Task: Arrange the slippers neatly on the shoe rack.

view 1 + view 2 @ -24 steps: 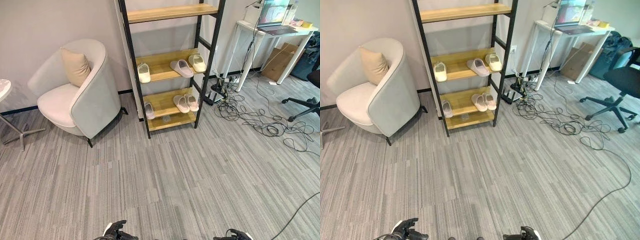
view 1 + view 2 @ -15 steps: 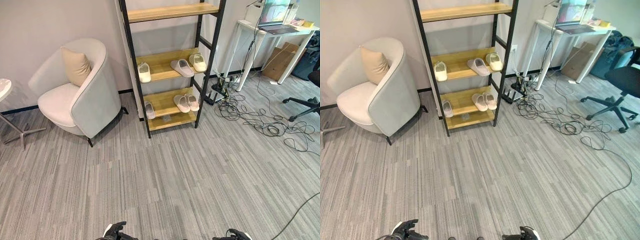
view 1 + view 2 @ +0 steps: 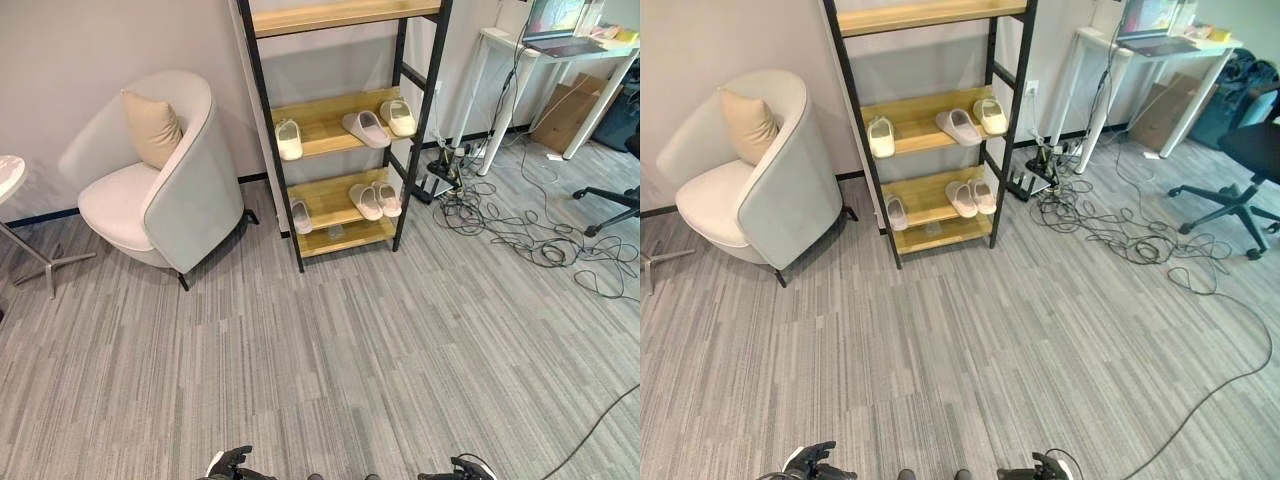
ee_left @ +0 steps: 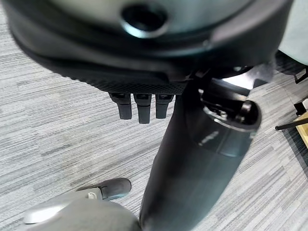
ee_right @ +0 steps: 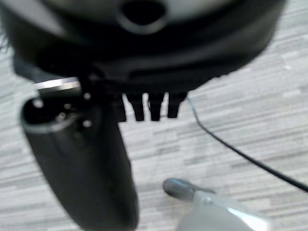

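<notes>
Nothing moved but the camera; both hands' fingers (image 4: 138,107) hang straight, empty.

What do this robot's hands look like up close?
Each is dark and glossy. The left hand has a broad black body, a row of short black fingers and a thick rounded thumb. The right hand looks the same.

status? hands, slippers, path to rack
Left hand and right hand open, holding nothing. Slippers on shoe rack, two shelves. Cables right of rack.
</notes>
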### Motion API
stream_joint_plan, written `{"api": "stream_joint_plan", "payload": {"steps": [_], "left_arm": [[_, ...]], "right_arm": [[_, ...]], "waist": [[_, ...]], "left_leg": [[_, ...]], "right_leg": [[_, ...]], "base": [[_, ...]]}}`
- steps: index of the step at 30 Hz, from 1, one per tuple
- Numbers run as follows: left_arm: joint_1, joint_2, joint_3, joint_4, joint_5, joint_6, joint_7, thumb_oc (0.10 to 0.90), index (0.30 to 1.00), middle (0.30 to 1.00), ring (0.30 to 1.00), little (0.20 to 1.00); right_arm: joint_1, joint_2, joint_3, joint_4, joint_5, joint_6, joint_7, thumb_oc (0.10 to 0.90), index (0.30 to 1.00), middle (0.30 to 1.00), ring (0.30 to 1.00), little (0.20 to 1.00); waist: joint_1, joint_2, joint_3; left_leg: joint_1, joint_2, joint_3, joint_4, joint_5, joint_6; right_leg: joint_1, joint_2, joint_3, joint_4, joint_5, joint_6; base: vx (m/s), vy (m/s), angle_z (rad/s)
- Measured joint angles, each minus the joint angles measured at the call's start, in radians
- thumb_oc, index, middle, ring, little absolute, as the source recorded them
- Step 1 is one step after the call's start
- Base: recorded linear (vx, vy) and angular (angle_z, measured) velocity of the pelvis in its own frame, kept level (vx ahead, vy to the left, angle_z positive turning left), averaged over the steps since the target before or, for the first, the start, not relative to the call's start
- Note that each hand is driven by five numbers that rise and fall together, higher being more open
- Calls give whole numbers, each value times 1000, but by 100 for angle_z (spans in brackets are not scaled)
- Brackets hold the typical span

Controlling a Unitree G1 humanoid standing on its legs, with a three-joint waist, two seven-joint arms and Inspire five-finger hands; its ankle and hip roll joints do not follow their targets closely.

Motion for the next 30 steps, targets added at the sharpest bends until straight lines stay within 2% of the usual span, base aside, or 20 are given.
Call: {"api": "stream_joint_plan", "payload": {"steps": [2, 5, 8, 9, 10, 12, 15, 18, 19, 21, 22, 23, 26, 27, 28, 30], "left_arm": [[-3, -2, 0, 0, 0, 0, 3, 800, 900, 900, 900, 900], [-30, -2, 1, 1, 0, 0, 6, 800, 900, 900, 900, 900], [-62, 13, 2, 10, 0, -4, 7, 800, 900, 900, 900, 900], [-73, 11, 1, 19, -1, -6, 8, 800, 900, 900, 900, 900], [-82, 10, 1, 23, 0, -7, 9, 800, 900, 900, 900, 900], [-104, 10, 0, 23, 0, -8, 10, 800, 900, 900, 900, 900], [-120, 11, -6, 30, 0, -7, 7, 800, 900, 900, 900, 900], [-124, 6, -9, 36, 2, -7, 6, 800, 900, 900, 900, 900], [-125, 3, -9, 35, 2, -7, 6, 800, 900, 900, 900, 900], [-119, -7, -6, 26, 0, -7, 6, 800, 900, 900, 900, 900], [-102, -13, 3, 27, 0, -7, 7, 800, 900, 900, 900, 900], [-104, -10, 3, 25, 0, -7, 9, 800, 900, 900, 900, 900], [-94, 0, 2, 26, 2, -6, 17, 800, 900, 900, 900, 900], [-93, 2, 2, 21, 3, -6, 20, 800, 900, 900, 900, 900], [-83, 4, 0, 20, 5, -4, 20, 800, 900, 900, 900, 900], [-79, 15, 0, 23, 12, -3, 17, 800, 900, 900, 900, 900]], "right_arm": [[0, 0, 0, 0, 0, 0, -1, 800, 900, 900, 900, 900], [-12, 1, 0, 0, 2, -5, -11, 800, 900, 900, 900, 900], [-33, -2, 17, -1, 4, -7, -20, 800, 900, 900, 900, 900], [-38, -4, 20, -2, 4, -13, -24, 800, 900, 900, 900, 900], [-38, -2, 21, -2, 6, -15, -27, 800, 900, 900, 900, 900], [-35, 3, 33, -2, 10, -16, -29, 800, 900, 900, 900, 900], [-29, 12, 35, 0, 13, -14, -31, 800, 900, 900, 900, 900], [-30, 6, 33, -1, 13, -14, -40, 800, 900, 900, 900, 900], [-34, 1, 32, -1, 13, -14, -40, 800, 900, 900, 900, 900], [-35, -14, 21, -3, 13, -15, -40, 800, 900, 900, 900, 900], [-42, -15, 22, 2, 12, -14, -39, 800, 900, 900, 900, 900], [-42, -8, 22, 0, 12, -15, -38, 800, 900, 900, 900, 900], [-36, 18, 21, 2, 8, -13, -37, 800, 900, 900, 900, 900], [-34, 24, 20, 2, 1, -12, -35, 800, 900, 900, 900, 900], [-48, 27, 20, 0, -2, -8, -30, 800, 900, 900, 900, 900], [-52, 38, 23, -2, -4, -10, -16, 800, 900, 900, 900, 900]], "waist": [[0, -2, 2], [4, -27, 22], [9, -70, 55], [7, -69, 57], [6, -72, 64], [1, -81, 73], [-17, -95, 88], [-16, -90, 90], [-12, -80, 95], [6, -37, 94], [23, -19, 95], [32, -22, 92], [34, -41, 83], [41, -44, 80], [41, -36, 79], [33, -47, 69]], "left_leg": [[-10, 1, -7, 15, -1, -4], [-73, -13, -18, 116, -7, -20], [-131, -29, -30, 199, 5, -77], [-153, -30, -36, 245, -7, -89], [-187, -30, -20, 306, -18, -97], [-213, -23, 14, 340, -28, -99], [-216, 18, 50, 250, -26, -93], [-207, 33, 48, 96, 1, -121], [-210, 35, 46, 57, 15, -139], [-187, 53, 29, 2, 21, -146], [-157, 50, 26, -2, 82, -90], [-144, 38, 34, -1, 81, -80], [-104, -12, 57, 6, 76, 6], [-90, -18, 69, 1, 61, 27], [-75, -4, 88, -2, 62, 37], [-44, -4, 83, -1, 42, 52]], "right_leg": [[2, 2, -1, 0, -2, -4], [-9, -10, -3, 0, 0, -12], [-15, -35, -2, 2, 13, -51], [-14, -36, -4, 1, 11, -59], [-14, -38, -10, 1, 15, -71], [-14, -44, -34, 0, 17, -74], [-15, -57, -52, 1, 3, -62], [-15, -65, -46, 1, -8, -44], [-12, -65, -34, 1, -13, -36], [-4, -46, 2, 0, -21, -12], [8, -42, 40, 0, -28, 15], [14, -50, 56, 0, -36, 29], [39, -108, 59, 31, -53, 87], [26, -116, 57, 75, -63, 100], [-25, -115, 56, 192, -103, 128], [-86, -117, 49, 352, -134, 167]], "base": [[-9, -89, 8], [-34, -75, 5], [31, -58, 0], [70, -42, 3], [40, -15, 8], [84, -2, 19], [150, 30, 32], [182, 67, 9], [239, 125, -20], [203, 115, -61], [139, 90, -84], [208, 136, -81], [223, 195, -25], [207, 214, -39], [108, 138, -34], [116, 99, -16]]}}
